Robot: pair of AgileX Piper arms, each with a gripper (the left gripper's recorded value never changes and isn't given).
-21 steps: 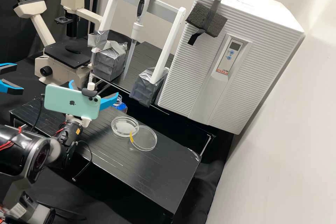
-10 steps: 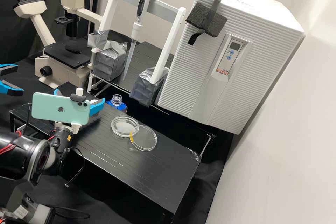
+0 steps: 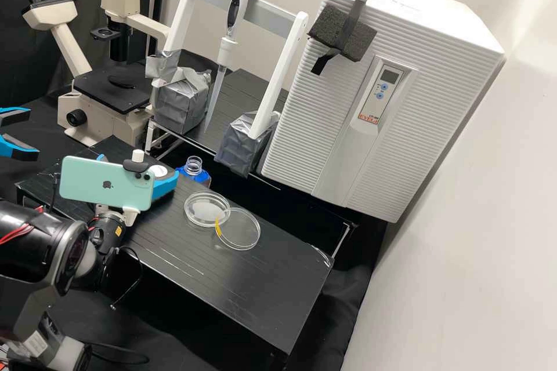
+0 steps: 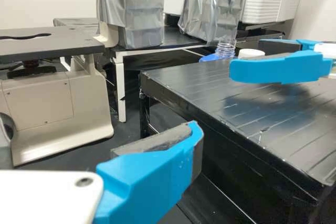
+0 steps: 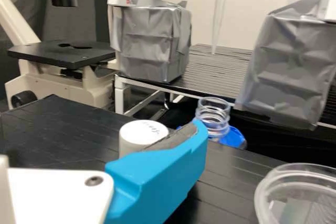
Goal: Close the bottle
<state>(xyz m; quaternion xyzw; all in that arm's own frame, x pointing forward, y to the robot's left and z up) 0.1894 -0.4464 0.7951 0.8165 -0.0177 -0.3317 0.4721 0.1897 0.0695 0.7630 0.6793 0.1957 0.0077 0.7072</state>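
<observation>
The open bottle, clear neck over a blue body, stands at the bench's far edge and also shows in the right wrist view and the left wrist view. Its white cap stands upright on the bench to the bottle's left. My right gripper is open around the cap, and one blue finger lies right beside the cap. My left gripper hangs open off the bench's left end, holding nothing, fingers spread wide.
Two clear petri dishes lie mid-bench, right of the bottle. A microscope stands at the back left. A pipette hangs in a white stand with tape-wrapped feet behind the bottle. A large white ribbed instrument fills the right.
My right gripper drew back left and down from the bottle, then settled low on the bench with the cap showing between its fingers. The left gripper stayed where it was.
</observation>
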